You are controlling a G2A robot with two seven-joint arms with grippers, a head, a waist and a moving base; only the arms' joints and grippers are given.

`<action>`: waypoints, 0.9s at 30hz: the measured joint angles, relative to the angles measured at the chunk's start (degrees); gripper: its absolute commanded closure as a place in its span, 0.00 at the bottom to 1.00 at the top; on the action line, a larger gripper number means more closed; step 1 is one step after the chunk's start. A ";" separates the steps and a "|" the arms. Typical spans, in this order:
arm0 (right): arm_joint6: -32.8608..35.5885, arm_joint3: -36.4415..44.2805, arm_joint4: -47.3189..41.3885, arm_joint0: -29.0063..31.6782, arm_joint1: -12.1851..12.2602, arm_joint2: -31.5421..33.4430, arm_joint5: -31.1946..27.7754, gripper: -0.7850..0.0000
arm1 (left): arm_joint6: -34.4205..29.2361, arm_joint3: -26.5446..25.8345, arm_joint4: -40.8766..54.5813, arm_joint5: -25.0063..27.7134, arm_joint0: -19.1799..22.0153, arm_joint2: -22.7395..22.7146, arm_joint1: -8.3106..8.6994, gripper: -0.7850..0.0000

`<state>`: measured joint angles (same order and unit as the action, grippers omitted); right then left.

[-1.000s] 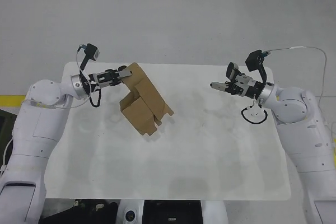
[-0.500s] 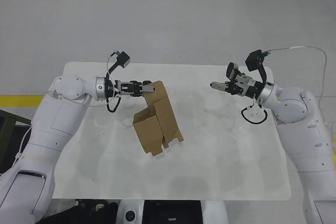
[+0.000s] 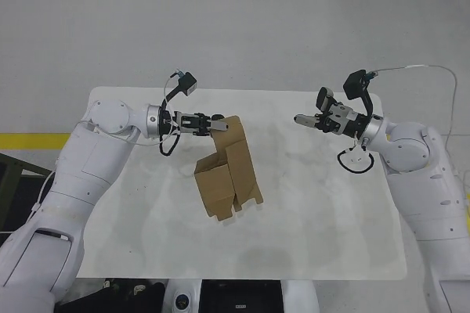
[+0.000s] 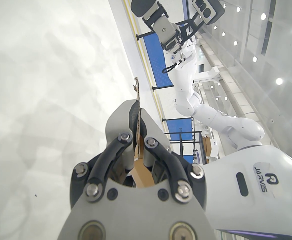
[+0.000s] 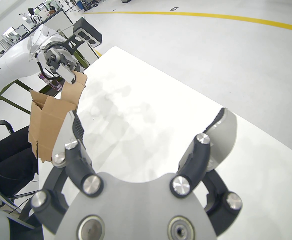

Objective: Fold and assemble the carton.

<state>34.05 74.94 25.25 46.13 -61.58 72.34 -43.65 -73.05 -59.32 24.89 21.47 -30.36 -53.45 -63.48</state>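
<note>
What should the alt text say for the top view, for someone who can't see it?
The robot's left hand grips one edge of a partly opened brown carton over a white table. Its right hand is open and empty over the table's other side, apart from the carton.

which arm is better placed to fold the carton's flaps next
Probably the right. The left gripper is shut on the carton at its upper edge, so it is occupied. The right gripper is open and empty over the table, apart from the carton.
</note>
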 measured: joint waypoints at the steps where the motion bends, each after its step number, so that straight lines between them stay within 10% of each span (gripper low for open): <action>1: 0.00 0.00 0.00 0.00 0.00 0.00 0.00 0.00 | 0.00 -0.01 -0.02 0.01 0.00 -0.01 0.01 1.00; 12: 2.72 0.47 -2.73 0.61 0.01 -1.35 0.90 0.00 | 0.15 -0.29 -0.26 0.03 -0.14 0.04 0.03 1.00; 27: 29.85 -7.12 -38.34 -6.33 -2.27 -16.74 3.07 0.00 | -2.68 -2.04 0.02 3.82 -1.45 0.54 -0.25 1.00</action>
<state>63.91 67.82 -13.10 39.80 -63.85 55.59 -40.58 -75.73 -61.36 24.92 25.30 -31.81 -52.91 -63.73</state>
